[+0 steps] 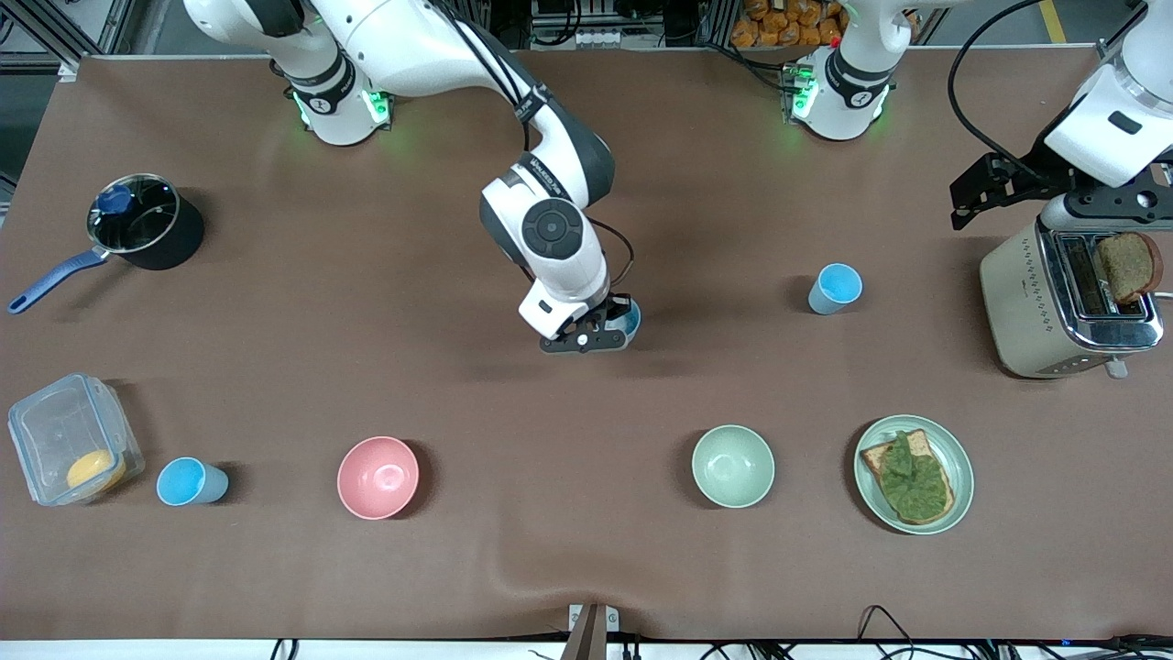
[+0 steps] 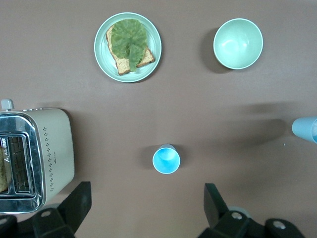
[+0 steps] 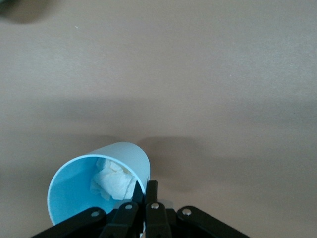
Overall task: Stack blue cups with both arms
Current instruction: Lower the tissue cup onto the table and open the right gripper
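Note:
My right gripper (image 1: pixel 600 335) (image 3: pixel 145 187) is shut on the rim of a blue cup (image 1: pixel 630 319) (image 3: pixel 94 191), one finger inside and one outside. That cup is tilted over the middle of the table, with crumpled white paper (image 3: pixel 111 181) inside it. A second blue cup (image 1: pixel 834 289) (image 2: pixel 166 159) stands upright toward the left arm's end. My left gripper (image 1: pixel 994 188) (image 2: pixel 147 198) hangs open high up beside the toaster, nothing between its fingers. The held cup (image 2: pixel 306 130) also shows at the edge of the left wrist view. A third blue cup (image 1: pixel 191 482) stands toward the right arm's end, near the front camera.
A toaster (image 1: pixel 1068 298) with a bread slice (image 1: pixel 1127 266) stands under the left arm. A pink bowl (image 1: pixel 378 477), a pale green bowl (image 1: pixel 732 466) and a plate (image 1: pixel 958 458) with toast stand nearer the front camera. A saucepan (image 1: pixel 147 223) and a clear box (image 1: pixel 69 440) stand at the right arm's end.

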